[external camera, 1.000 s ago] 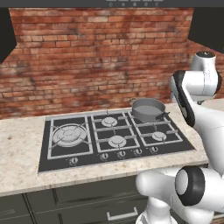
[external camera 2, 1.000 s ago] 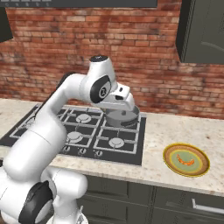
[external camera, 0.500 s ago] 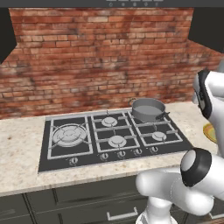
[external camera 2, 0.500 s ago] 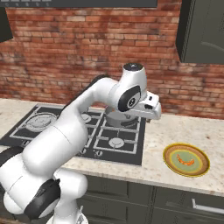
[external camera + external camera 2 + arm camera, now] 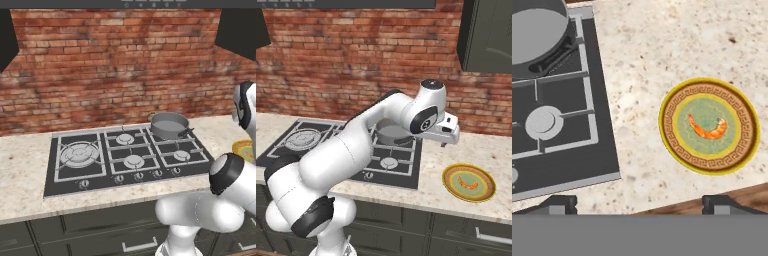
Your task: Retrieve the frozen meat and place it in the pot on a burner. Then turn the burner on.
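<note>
The frozen meat (image 5: 708,129) is a small orange-red curved piece lying in the middle of a yellow-green plate (image 5: 677,145) on the counter to the right of the hob; it also shows as the orange bit (image 5: 468,182) on that plate (image 5: 448,175). The grey pot (image 5: 169,125) stands on the back right burner, its inside bare, and is half hidden behind my arm in the right base view (image 5: 391,134). My gripper (image 5: 640,204) hangs open and holds nothing, high over the counter between the hob and the plate, its hand (image 5: 447,132) up and left of the plate.
The black hob (image 5: 125,155) has several burners and a row of knobs (image 5: 135,176) along its front edge. A brick wall runs behind it, with dark cabinets above. Speckled counter lies on both sides of the hob (image 5: 562,150), with its front edge close below the plate.
My arm has swung right, from over the pot toward the plate with the meat. The gripper has stayed open. Pot and plate have not moved.
</note>
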